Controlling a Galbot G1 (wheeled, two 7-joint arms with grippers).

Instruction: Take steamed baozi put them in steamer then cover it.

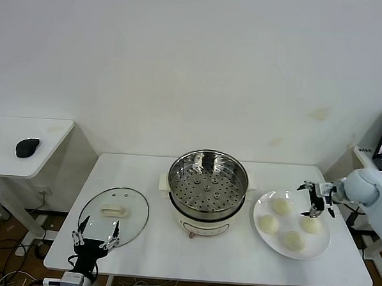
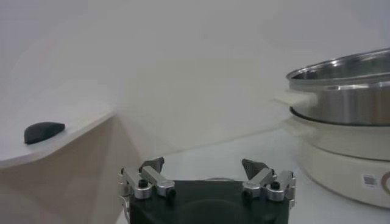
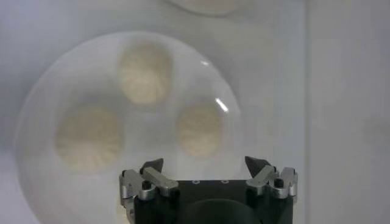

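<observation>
head view first: white table (image 1: 172, 251) carries three groups of things. in the middle stands the steamer (image 1: 208, 182), a shiny steel basket with a perforated bottom on a cream pot base; the basket holds nothing. on the robot's left side of it the cover (image 1: 113, 214), a clear glass lid with a cream handle, lies flat on the table, apart from the steamer. on the robot's right side a white plate (image 1: 320, 249) holds the four steamed baozi (image 1: 269, 224), all on the plate and near each other. the right gripper (image 1: 316, 197) hangs above the far part of the plate, over the buns, with its fingers spread and nothing between them. the left gripper (image 1: 96, 235) is at the near edge of the table, just at the near rim of the cover, also spread wide and holding nothing. a lower side table (image 1: 50, 135) on the left carries a black mouse (image 1: 27, 147).

left wrist view: the left gripper (image 2: 206, 171) shows its two fingers wide apart, with nothing between them. the steamer (image 2: 347, 91) stands further off on its cream base, and the black mouse (image 2: 44, 131) lies on the side table.

right wrist view: the right gripper (image 3: 207, 171) looks down at the plate (image 3: 36, 146). three steamed baozi (image 3: 198, 129) show below it; the fingers are spread and touch none of them.
</observation>
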